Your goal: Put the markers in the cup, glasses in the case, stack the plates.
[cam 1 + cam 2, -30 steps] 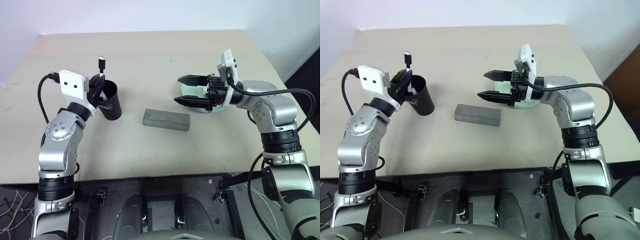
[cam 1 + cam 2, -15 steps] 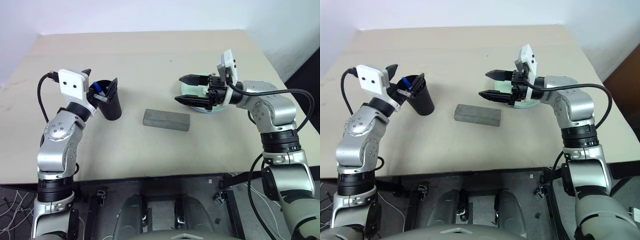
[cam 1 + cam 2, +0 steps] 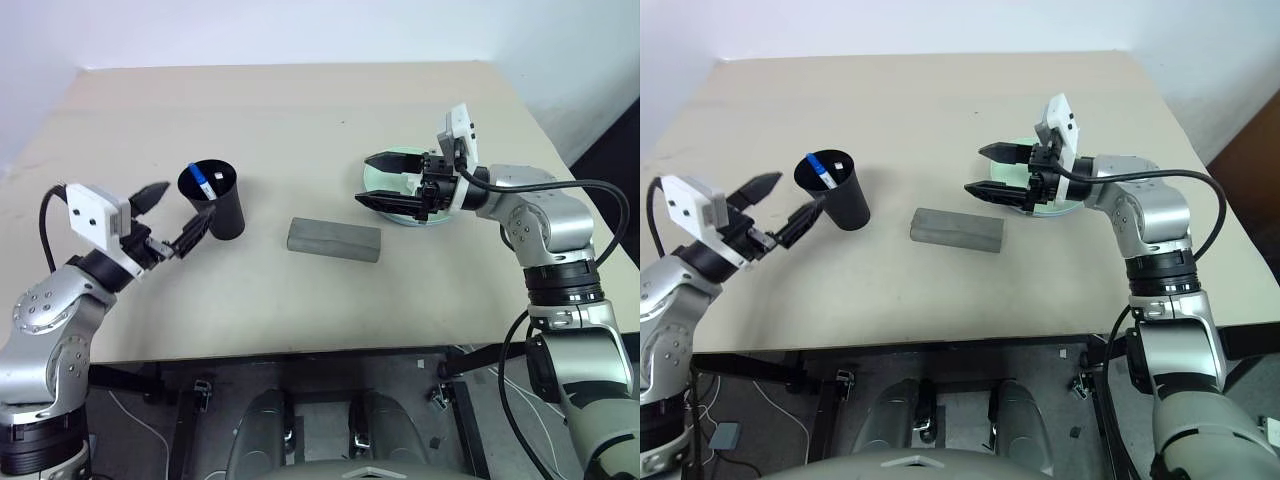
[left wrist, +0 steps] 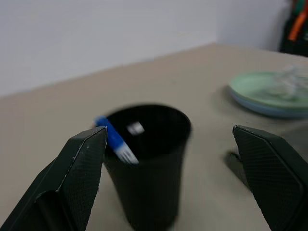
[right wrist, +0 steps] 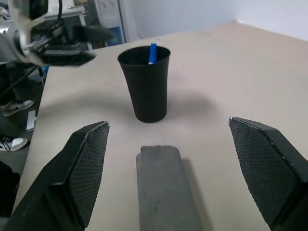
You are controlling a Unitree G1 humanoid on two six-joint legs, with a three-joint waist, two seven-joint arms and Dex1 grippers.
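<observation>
The black cup (image 3: 218, 205) stands upright on the table's left side. The markers are inside it: a blue cap (image 3: 203, 181) leans on the rim and a white end (image 4: 136, 128) shows beside it. My left gripper (image 3: 187, 202) hangs open just short of the cup, holding nothing. At the table's middle lies the grey case (image 3: 333, 239), closed. The mint green plate (image 4: 260, 91) rests on the light blue plate (image 4: 269, 110). A pale translucent shape (image 4: 288, 79), seemingly the glasses, lies on top. My right gripper (image 3: 364, 178) hovers open over the plates' left edge, pointing left.
The tan table (image 3: 300, 110) stretches wide behind the cup and plates, with its front edge (image 3: 300, 350) close to me. Between cup and case lies a strip of bare tabletop (image 3: 265, 250).
My left gripper let the black-capped marker drop into the cup, opened, and drew back towards me and to the left. The right arm has stayed put.
</observation>
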